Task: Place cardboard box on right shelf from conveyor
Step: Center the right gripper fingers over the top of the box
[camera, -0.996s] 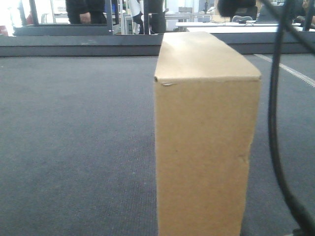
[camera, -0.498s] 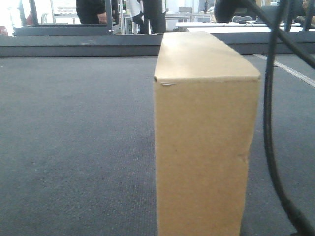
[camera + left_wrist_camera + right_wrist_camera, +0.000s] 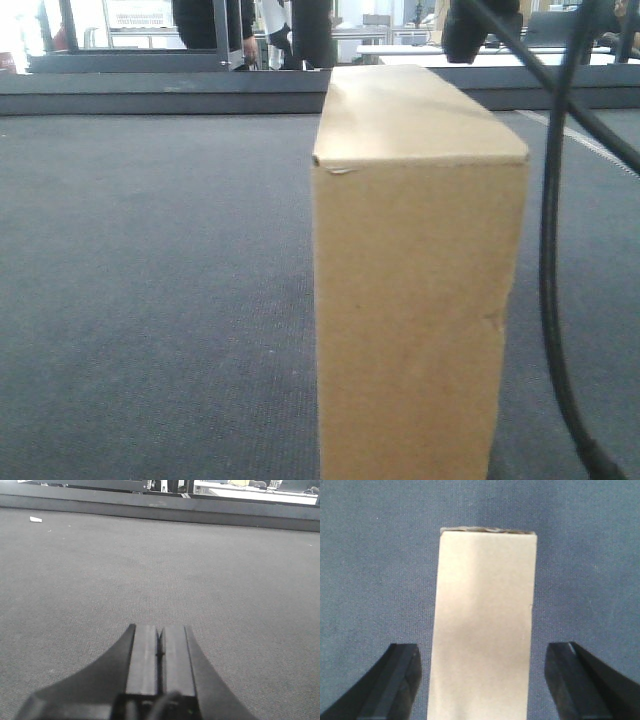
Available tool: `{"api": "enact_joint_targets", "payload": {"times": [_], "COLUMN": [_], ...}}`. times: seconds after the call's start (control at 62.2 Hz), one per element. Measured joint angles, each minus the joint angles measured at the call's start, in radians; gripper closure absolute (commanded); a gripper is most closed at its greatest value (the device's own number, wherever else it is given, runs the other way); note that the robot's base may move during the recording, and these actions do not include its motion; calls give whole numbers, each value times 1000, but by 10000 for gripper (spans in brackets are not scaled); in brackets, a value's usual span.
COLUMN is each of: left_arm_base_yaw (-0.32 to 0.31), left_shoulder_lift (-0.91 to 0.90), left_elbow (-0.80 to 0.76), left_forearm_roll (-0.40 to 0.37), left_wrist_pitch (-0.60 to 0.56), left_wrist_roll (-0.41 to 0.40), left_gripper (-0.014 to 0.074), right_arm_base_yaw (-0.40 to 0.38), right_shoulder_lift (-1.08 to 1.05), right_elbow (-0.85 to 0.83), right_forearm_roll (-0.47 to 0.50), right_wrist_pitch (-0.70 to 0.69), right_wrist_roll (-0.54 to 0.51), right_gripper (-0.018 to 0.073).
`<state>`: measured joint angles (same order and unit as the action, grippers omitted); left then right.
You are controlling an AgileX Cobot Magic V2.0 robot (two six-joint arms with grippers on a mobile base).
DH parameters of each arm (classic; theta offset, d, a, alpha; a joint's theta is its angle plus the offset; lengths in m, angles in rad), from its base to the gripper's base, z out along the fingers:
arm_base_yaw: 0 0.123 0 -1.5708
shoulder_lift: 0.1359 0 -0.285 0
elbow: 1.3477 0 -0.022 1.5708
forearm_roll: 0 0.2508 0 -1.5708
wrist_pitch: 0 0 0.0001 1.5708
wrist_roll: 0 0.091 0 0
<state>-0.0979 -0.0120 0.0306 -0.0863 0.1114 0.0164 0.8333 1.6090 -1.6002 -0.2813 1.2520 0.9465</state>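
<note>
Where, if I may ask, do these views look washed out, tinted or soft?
Front view: the far background blows out white at top left, and the near cable is soft. Left wrist view: flat, even light on the belt; the shut left claw is slightly blurred. Right wrist view: the box is washed almost white and the belt looks bluish.

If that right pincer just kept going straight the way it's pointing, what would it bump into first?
The cardboard box: it lies dead ahead, centred between the two sides of the open right pincer. How far off it is, the picture doesn't show.
</note>
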Motion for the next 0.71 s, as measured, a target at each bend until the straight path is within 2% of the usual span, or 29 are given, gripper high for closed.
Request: {"api": "enact_joint_targets", "payload": {"times": [0.707], "left_arm_base_yaw": [0], "left_shoulder_lift": [0], "left_elbow": [0], "left_forearm_roll": [0], "left_wrist_pitch": [0], "left_wrist_roll": [0], "left_gripper": [715], "right_arm_base_yaw": [18], "right_shoulder_lift": [2], "right_elbow": [18], "right_forearm_roll": [10], "right_wrist_pitch": [-2], "right_wrist_roll": [0], "right_gripper": [-48]}}
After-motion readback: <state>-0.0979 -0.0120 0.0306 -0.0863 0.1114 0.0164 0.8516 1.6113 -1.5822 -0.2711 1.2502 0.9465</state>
